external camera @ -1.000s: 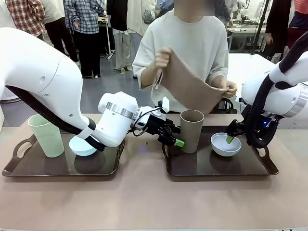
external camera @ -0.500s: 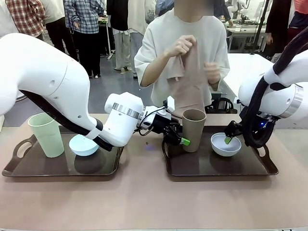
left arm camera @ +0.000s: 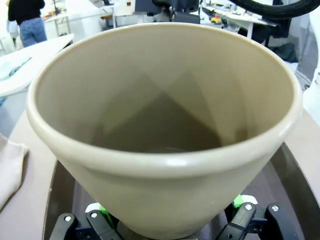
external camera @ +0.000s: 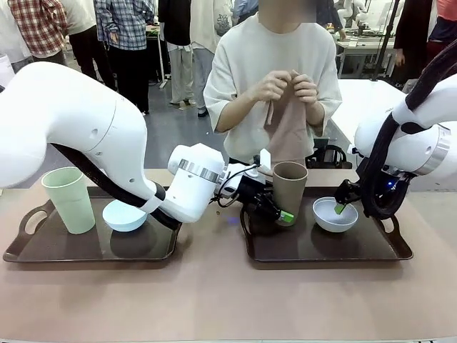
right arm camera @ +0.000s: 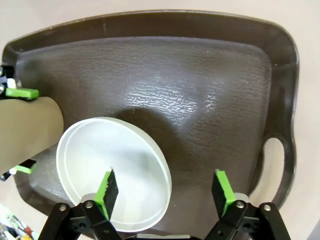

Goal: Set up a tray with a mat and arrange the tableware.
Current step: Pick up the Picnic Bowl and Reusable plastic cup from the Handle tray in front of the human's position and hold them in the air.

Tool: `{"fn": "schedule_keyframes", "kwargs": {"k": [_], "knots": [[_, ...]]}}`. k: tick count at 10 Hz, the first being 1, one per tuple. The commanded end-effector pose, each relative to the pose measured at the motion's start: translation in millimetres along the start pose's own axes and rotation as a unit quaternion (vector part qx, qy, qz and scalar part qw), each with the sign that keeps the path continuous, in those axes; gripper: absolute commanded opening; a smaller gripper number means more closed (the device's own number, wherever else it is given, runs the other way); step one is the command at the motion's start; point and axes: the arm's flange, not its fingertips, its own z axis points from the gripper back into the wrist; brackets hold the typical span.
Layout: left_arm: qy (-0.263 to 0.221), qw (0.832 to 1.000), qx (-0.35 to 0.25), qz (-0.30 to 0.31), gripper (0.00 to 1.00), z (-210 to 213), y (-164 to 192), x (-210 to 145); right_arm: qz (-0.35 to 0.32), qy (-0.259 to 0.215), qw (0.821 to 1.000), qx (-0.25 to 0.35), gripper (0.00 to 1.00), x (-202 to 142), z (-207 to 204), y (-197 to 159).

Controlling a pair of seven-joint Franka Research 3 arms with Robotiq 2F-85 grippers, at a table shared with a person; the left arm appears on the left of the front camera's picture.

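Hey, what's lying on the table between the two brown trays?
Nothing: in the front view that strip of tan table is bare; the left arm crosses above it.

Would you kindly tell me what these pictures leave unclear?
Left wrist view: the taupe tumbler hides whether the left gripper touches it.
Front view: the left arm covers part of the light blue bowl.
Right wrist view: the right gripper covers the white bowl's near rim.

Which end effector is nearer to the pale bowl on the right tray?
The right. The right end effector hangs open over the pale bowl, one finger inside its rim, one outside. The left end effector grips the taupe tumbler beside the bowl.
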Motion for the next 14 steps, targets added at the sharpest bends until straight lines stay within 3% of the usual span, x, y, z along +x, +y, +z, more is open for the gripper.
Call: {"fn": "schedule_keyframes", "kwargs": {"k": [1, 2, 3, 4, 5, 6, 8, 9, 10, 11, 12, 13, 14], "knots": [[-0.004, 1.000, -0.007, -0.025, 0.46, 1.2, 3.5, 2.4, 0.017, 0.001, 1.000, 0.005, 0.43, 2.1, -3.3, -5.8], [-0.005, 1.000, -0.005, -0.026, 0.46, 3.6, 2.8, 2.9, 0.017, 0.001, 1.000, 0.004, 0.00, 1.3, -2.6, -6.0], [-0.007, 1.000, -0.002, -0.021, 0.00, 8.3, 4.5, 1.6, 0.017, 0.003, 1.000, -0.003, 0.41, 0.6, -2.3, -6.3], [-0.008, 1.000, 0.001, -0.020, 0.41, 12.6, 4.3, 1.1, 0.014, 0.001, 1.000, -0.015, 0.00, -5.1, 4.3, -8.1], [-0.008, 1.000, 0.001, -0.020, 0.41, 12.6, 4.3, 1.1, 0.014, 0.001, 1.000, -0.015, 0.00, -5.1, 4.3, -8.1], [-0.008, 1.000, 0.001, -0.020, 0.00, 12.7, 4.3, 1.4, 0.013, 0.000, 1.000, -0.016, 0.00, -5.5, 4.7, -8.1], [-0.007, 1.000, 0.001, -0.019, 0.00, 12.0, 4.2, 2.3, 0.013, 0.003, 1.000, -0.021, 0.00, -7.8, 6.3, -9.1], [-0.005, 1.000, 0.003, -0.016, 0.27, 12.9, 2.3, 2.7, 0.013, 0.005, 1.000, -0.023, 0.00, -8.5, 6.7, -9.7], [0.000, 1.000, 0.004, -0.015, 0.27, 15.6, -0.9, 6.6, 0.013, 0.007, 1.000, -0.024, 0.00, -9.4, 9.3, -7.7], [0.014, 1.000, 0.006, -0.021, 0.00, 16.4, -7.4, 11.7, 0.007, 0.004, 1.000, -0.023, 0.00, -13.4, 17.3, -4.1], [0.027, 0.999, 0.005, -0.021, 0.25, 19.5, -17.7, 21.3, 0.001, 0.014, 1.000, -0.027, 0.00, -21.2, 34.1, 2.3], [0.029, 0.999, 0.013, -0.016, 0.00, 23.6, -27.9, 34.4, 0.002, 0.013, 1.000, -0.026, 0.00, -31.4, 55.3, 7.7], [0.030, 0.999, 0.020, -0.021, 0.00, 31.8, -37.9, 50.9, 0.005, 0.010, 1.000, -0.024, 0.00, -42.0, 80.7, 13.7]]}}
